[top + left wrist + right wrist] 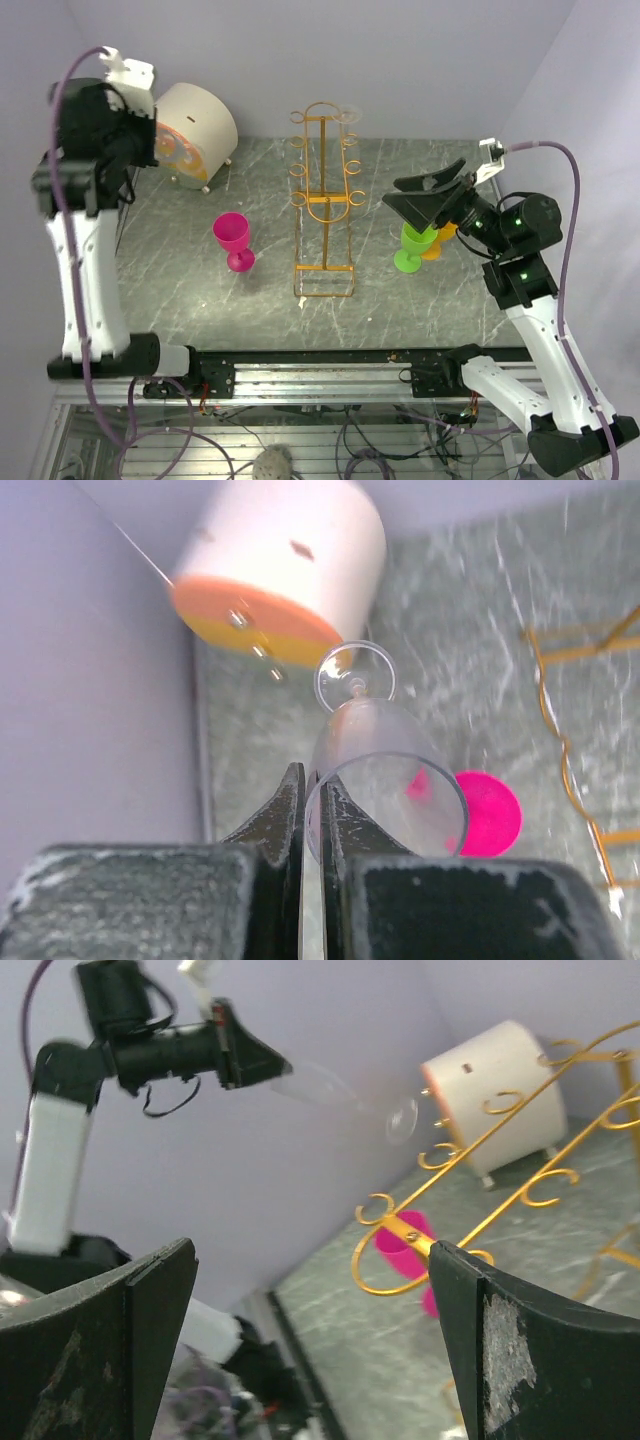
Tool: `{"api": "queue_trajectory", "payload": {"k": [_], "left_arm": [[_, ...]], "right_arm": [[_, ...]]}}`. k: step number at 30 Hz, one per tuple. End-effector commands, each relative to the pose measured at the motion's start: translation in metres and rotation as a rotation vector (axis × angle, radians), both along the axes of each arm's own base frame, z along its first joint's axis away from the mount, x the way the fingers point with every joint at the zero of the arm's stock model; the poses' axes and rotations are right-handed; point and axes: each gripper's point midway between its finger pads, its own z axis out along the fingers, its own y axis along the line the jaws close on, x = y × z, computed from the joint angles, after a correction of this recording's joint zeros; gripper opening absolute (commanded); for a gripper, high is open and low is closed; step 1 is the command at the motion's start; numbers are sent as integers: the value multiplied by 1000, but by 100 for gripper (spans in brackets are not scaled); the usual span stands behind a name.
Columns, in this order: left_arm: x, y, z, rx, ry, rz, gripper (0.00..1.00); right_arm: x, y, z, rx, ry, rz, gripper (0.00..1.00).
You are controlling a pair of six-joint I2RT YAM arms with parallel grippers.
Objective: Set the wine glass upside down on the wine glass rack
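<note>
My left gripper point(312, 775) is shut on the rim of a clear wine glass point(385, 780), one finger inside the bowl and one outside. It holds the glass high above the table's far left with the foot point(355, 675) pointing away. In the right wrist view the clear glass point(330, 1090) sticks out sideways from that gripper. The golden wire rack point(323, 200) stands upright at the table's middle and also shows in the left wrist view point(560, 710) and the right wrist view point(480, 1190). My right gripper point(425, 195) is open and empty, right of the rack, above the coloured glasses.
A pink glass point(233, 240) stands upright left of the rack. A green glass point(415, 247) and an orange glass point(440, 240) stand to its right, under my right gripper. A white cylinder with an orange-yellow face point(195, 125) lies at the far left.
</note>
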Motion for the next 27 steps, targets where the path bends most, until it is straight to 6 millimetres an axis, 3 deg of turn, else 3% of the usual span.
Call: {"api": "queue_trajectory", "payload": {"k": [1,3,5,8,12,15,17,21,27], "left_arm": [[-47,9,80,70,-249,35,7],[-61,5,101,53,-357,26,7],[-73,-1,117,26,-448,12,7],[-79,-8,127,-8,-479,-22,7],[-82,-15,141,-51,-524,-48,7],[-84,-18,149,-77,-560,-64,7],[-86,-18,152,-88,-574,-61,7],[-92,-13,157,-84,-621,-42,7],[-107,-22,168,-96,-688,-91,7]], "right_arm": [[-22,5,28,202,210,115,100],[-31,1,51,329,192,157,100],[-40,9,63,436,264,308,100],[-34,38,93,499,331,361,100],[-22,130,82,418,592,354,100],[-6,185,70,390,750,339,100],[5,206,68,436,816,331,100],[32,224,69,564,924,274,98],[41,260,80,697,1071,353,87]]}}
